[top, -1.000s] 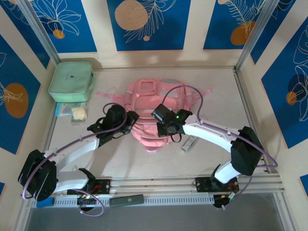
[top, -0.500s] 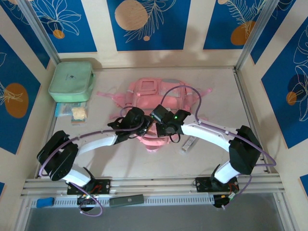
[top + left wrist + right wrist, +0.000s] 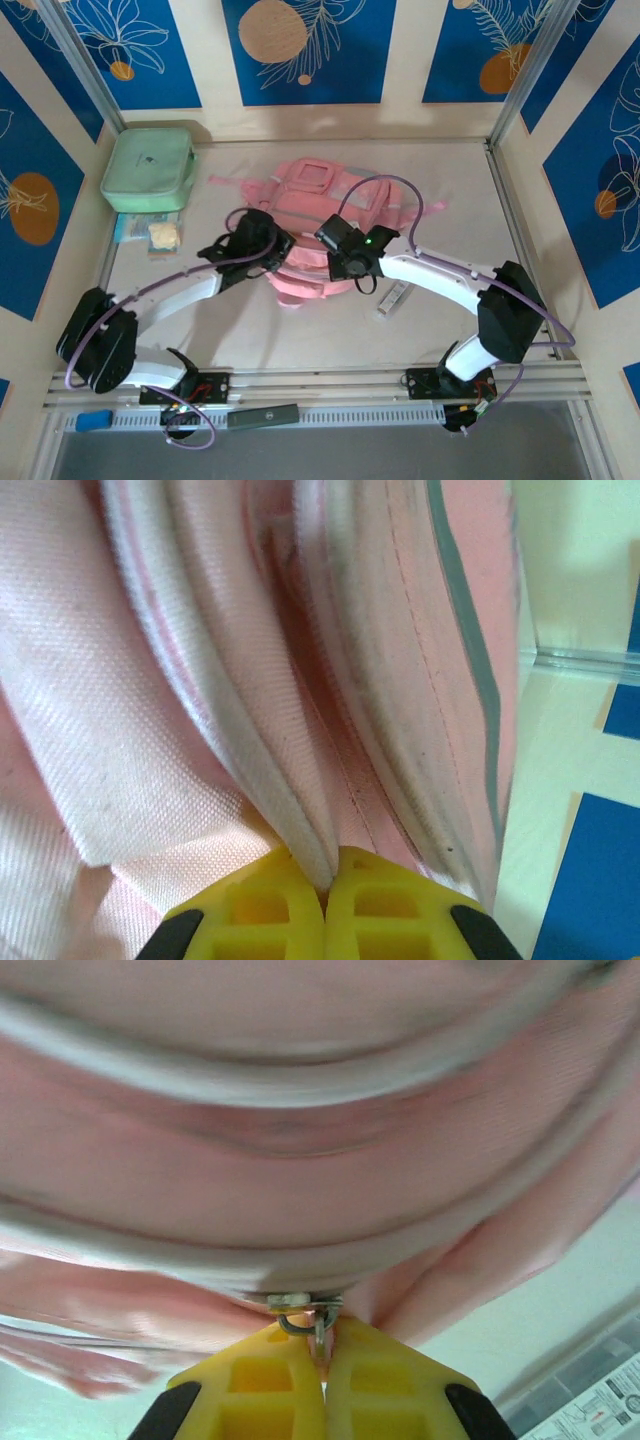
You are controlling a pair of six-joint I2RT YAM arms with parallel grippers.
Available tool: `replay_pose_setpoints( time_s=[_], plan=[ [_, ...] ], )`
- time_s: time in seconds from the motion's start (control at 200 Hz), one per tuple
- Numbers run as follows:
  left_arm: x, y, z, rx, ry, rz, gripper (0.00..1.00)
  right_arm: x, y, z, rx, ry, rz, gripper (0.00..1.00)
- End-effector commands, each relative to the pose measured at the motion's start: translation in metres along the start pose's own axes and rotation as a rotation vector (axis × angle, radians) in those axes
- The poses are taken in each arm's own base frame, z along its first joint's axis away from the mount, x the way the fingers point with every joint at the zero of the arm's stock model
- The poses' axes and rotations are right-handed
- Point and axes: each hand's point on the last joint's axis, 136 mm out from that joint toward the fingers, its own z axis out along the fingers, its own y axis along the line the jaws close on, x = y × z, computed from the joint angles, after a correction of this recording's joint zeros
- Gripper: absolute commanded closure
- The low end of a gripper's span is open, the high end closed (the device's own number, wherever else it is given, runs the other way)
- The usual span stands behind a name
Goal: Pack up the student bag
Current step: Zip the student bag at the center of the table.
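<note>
To the right of the green case (image 3: pixel 150 168), a little apart from it, the pink bag (image 3: pixel 318 195) is laid flat on the table (image 3: pixel 440 190). On the side nearer the case, a fold of its fabric is pinched by the closed left gripper (image 3: pixel 325 880). Farther from the case, a metal zip pull (image 3: pixel 310 1322) is clamped by the closed right gripper (image 3: pixel 322 1345).

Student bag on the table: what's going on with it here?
Both arms are on the pink student bag, which lies on the table. The left jaws are shut on a fold of its fabric; the right jaws pinch a small metal zip pull at its edge. The mint-green case sits apart in the far left corner.
</note>
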Motion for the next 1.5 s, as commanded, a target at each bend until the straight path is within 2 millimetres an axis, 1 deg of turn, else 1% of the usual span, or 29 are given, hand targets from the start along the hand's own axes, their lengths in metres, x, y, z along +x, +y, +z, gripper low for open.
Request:
replay_pose_setpoints(
  time_s=[0.0,0.045,0.08,0.125,0.21,0.27,0.325,0.35,0.38,0.46,0.49,0.575,0.615,0.7,0.745,0.82,0.925,0.98,1.045,1.08,1.11,1.14,1.216,1.251,1.336,1.431,1.496],
  plan=[
    [-0.044,0.032,-0.02,-0.095,-0.068,0.121,1.0,0.012,-0.051,-0.007,0.151,0.04,0.047,1.0],
    [-0.052,0.033,-0.021,-0.103,-0.043,0.125,1.0,0.013,-0.056,-0.005,0.162,0.056,0.059,1.0],
    [-0.055,0.029,-0.019,-0.086,-0.02,0.15,1.0,0.011,-0.051,-0.005,0.154,0.048,0.033,1.0],
    [-0.057,0.025,-0.018,-0.075,0.006,0.163,1.0,0.007,-0.037,-0.007,0.14,0.021,-0.024,1.0],
    [-0.058,0.005,-0.018,-0.016,0.018,0.215,1.0,0.001,-0.001,-0.013,0.092,-0.015,-0.107,1.0],
    [-0.058,-0.007,-0.023,0.015,0.013,0.259,0.76,0.001,0.016,-0.014,0.054,-0.009,-0.113,1.0],
    [-0.055,-0.011,-0.029,0.029,0.025,0.283,0.65,-0.001,0.025,-0.012,0.034,-0.008,-0.107,1.0],
    [-0.054,-0.01,-0.033,0.028,0.025,0.278,0.61,-0.001,0.027,-0.011,0.03,-0.005,-0.102,1.0],
    [-0.05,-0.006,-0.036,0.026,0.027,0.264,0.59,-0.001,0.028,-0.01,0.024,-0.006,-0.097,1.0],
    [-0.037,0.006,-0.041,0.045,0.025,0.179,0.56,-0.001,0.031,-0.008,0.01,-0.004,-0.09,1.0],
    [-0.031,0.013,-0.042,0.053,0.021,0.14,0.54,-0.001,0.031,-0.008,0.006,-0.004,-0.091,1.0],
    [-0.018,0.024,-0.042,0.067,0.009,0.058,0.49,-0.002,0.03,-0.009,0.005,-0.003,-0.091,1.0],
    [-0.011,0.025,-0.041,0.071,0.009,0.043,0.49,-0.002,0.03,-0.009,0.004,-0.005,-0.09,1.0],
    [0.004,0.02,-0.033,0.071,0.026,0.017,0.48,0.0,0.03,-0.008,-0.003,0.0,-0.083,1.0],
    [0.011,0.015,-0.027,0.077,0.034,0.004,0.48,0.0,0.03,-0.008,-0.006,0.001,-0.078,1.0],
    [0.017,0.009,-0.018,0.082,0.026,-0.011,0.48,-0.001,0.031,-0.007,-0.008,-0.003,-0.077,1.0],
    [0.025,-0.004,-0.005,0.087,0.032,0.003,0.52,0.0,0.032,-0.005,-0.008,-0.003,-0.074,1.0],
    [0.028,-0.004,0.002,0.069,0.039,-0.009,0.6,0.0,0.032,-0.005,-0.004,-0.005,-0.074,1.0],
    [0.027,-0.002,0.007,0.061,0.03,-0.023,0.65,0.0,0.032,-0.003,-0.001,-0.005,-0.075,1.0],
    [0.024,-0.001,0.008,0.065,0.014,-0.02,0.73,-0.001,0.03,-0.002,0.008,-0.005,-0.073,1.0],
    [0.022,-0.005,0.008,0.086,-0.003,0.002,0.78,-0.002,0.028,-0.001,0.018,-0.004,-0.073,1.0],
    [0.021,-0.005,0.007,0.08,-0.012,0.019,0.84,-0.002,0.026,-0.001,0.026,-0.005,-0.072,1.0],
    [0.018,0.002,0.004,0.026,-0.018,0.035,1.0,-0.003,0.016,-0.001,0.059,-0.003,-0.048,1.0],
    [0.017,0.002,0.002,0.03,-0.019,0.042,1.0,-0.004,0.01,-0.002,0.072,0.0,-0.034,1.0],
    [0.013,0.003,-0.002,0.038,-0.007,0.056,1.0,-0.007,-0.01,-0.001,0.116,0.015,0.018,1.0],
    [0.007,0.015,-0.008,0.0,0.01,0.064,1.0,-0.013,-0.035,0.001,0.158,0.015,0.059,1.0],
    [0.003,0.02,-0.013,0.004,0.01,0.072,1.0,-0.018,-0.05,0.003,0.175,0.016,0.081,1.0]
  ],
)
